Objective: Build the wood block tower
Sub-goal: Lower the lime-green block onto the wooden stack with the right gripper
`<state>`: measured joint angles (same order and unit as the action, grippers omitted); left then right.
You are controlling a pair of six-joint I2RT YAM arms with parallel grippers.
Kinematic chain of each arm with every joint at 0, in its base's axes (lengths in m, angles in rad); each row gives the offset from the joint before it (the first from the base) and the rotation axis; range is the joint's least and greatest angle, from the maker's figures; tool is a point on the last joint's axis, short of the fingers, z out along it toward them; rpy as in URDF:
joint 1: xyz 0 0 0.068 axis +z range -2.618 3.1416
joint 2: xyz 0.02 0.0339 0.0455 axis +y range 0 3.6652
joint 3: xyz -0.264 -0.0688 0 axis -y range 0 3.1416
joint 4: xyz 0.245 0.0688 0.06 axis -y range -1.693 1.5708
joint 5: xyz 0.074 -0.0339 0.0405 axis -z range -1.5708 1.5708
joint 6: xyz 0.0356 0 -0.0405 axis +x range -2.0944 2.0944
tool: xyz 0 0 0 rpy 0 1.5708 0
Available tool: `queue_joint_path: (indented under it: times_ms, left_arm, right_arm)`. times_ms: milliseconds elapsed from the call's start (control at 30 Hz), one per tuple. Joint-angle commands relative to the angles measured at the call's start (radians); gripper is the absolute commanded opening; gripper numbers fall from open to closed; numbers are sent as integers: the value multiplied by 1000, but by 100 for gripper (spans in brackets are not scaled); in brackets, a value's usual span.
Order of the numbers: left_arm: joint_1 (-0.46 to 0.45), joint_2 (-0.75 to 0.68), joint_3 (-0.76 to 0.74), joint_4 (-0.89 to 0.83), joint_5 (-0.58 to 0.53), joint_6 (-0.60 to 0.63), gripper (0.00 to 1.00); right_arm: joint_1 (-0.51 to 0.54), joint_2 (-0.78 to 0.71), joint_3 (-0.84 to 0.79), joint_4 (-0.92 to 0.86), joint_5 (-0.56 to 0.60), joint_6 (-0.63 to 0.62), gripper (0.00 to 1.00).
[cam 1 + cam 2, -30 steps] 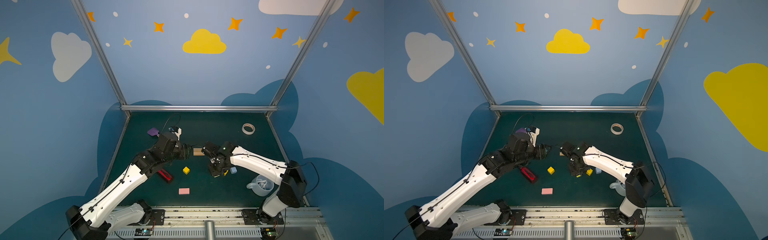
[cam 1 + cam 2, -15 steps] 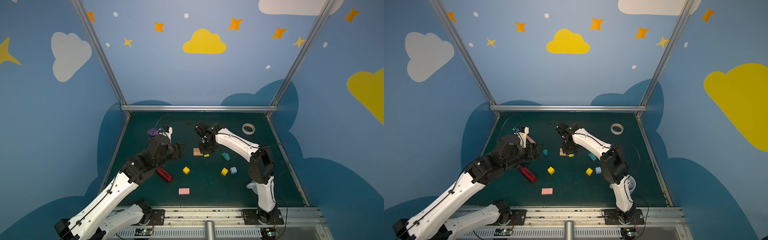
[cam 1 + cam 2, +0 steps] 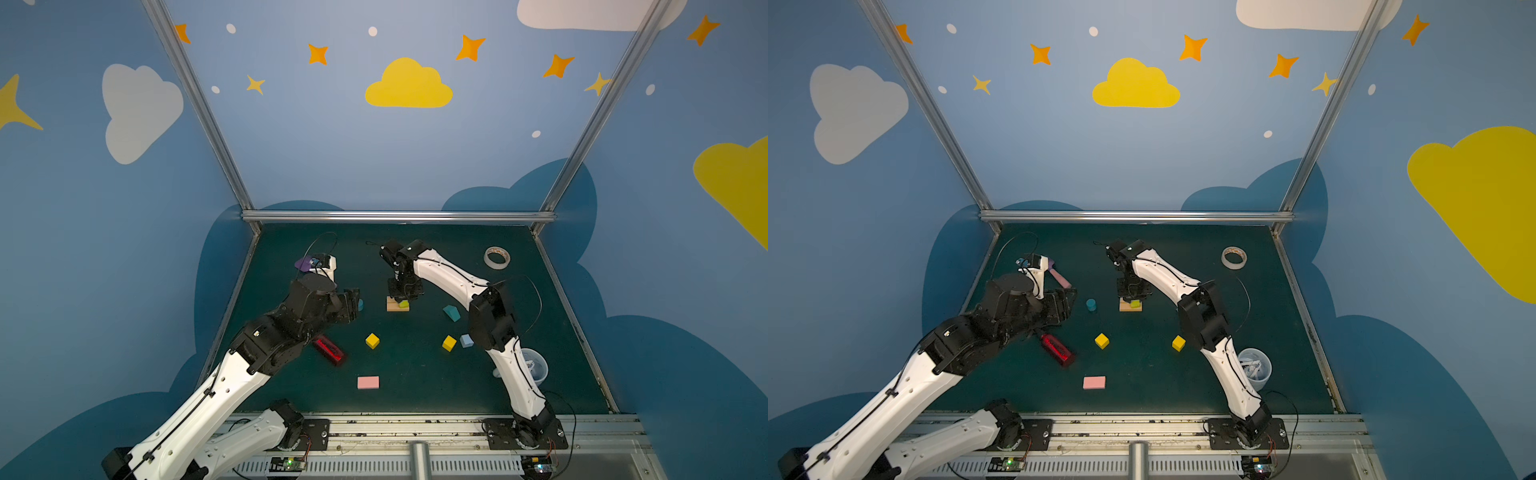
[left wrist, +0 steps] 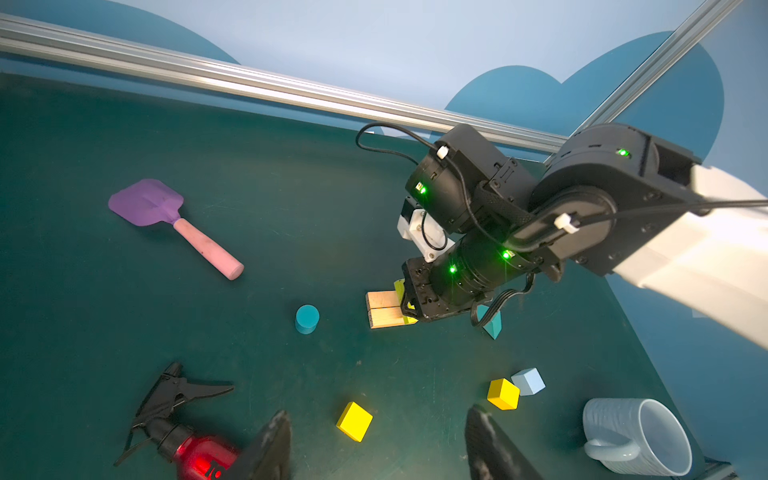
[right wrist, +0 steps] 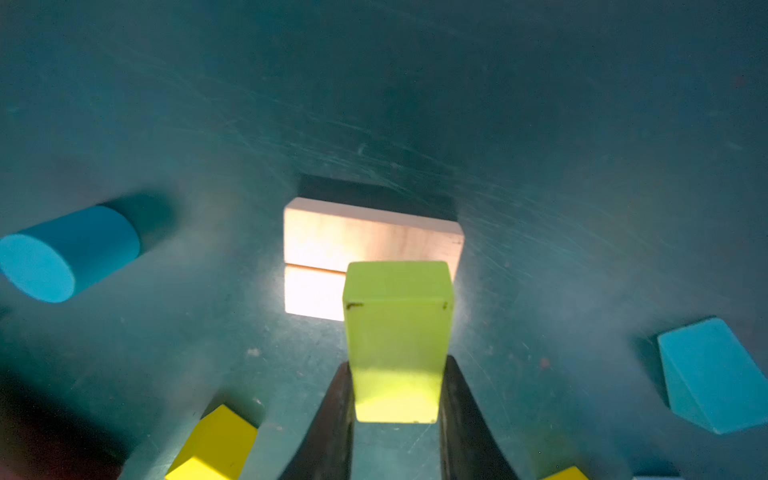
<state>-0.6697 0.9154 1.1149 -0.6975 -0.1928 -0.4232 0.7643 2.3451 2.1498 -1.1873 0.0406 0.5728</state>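
Over tan bars (image 5: 357, 232), lime slab (image 5: 397, 332) arrived

Lime slab (image 5: 397, 332), tan bars (image 5: 365, 237), teal cylinder (image 3: 1091, 304), yellow cubes (image 3: 372, 340), pink slab (image 3: 368, 382), red bottle (image 3: 329, 350)

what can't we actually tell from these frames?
- Whether the lime slab already touches the tan bars: the right gripper covers the contact in both top views, and the right wrist view looks along the slab, so no gap shows.
- The teal cylinder: in a top view the left gripper hides all but its edge.
- What lies in the mug: too small in both top views.
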Motion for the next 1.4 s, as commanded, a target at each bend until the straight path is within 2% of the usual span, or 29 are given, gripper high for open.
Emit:
queue_joint_path:
  times_ms: [0,1367]
  left_arm:
    - [2,1,38,-28,-16,12,67]
    - [12,15,36,-42,13,31,69]
  right_arm:
    - [-6,14,30,-58,-1,48,0]
    - [-7,103,109,-75,-9,82,4]
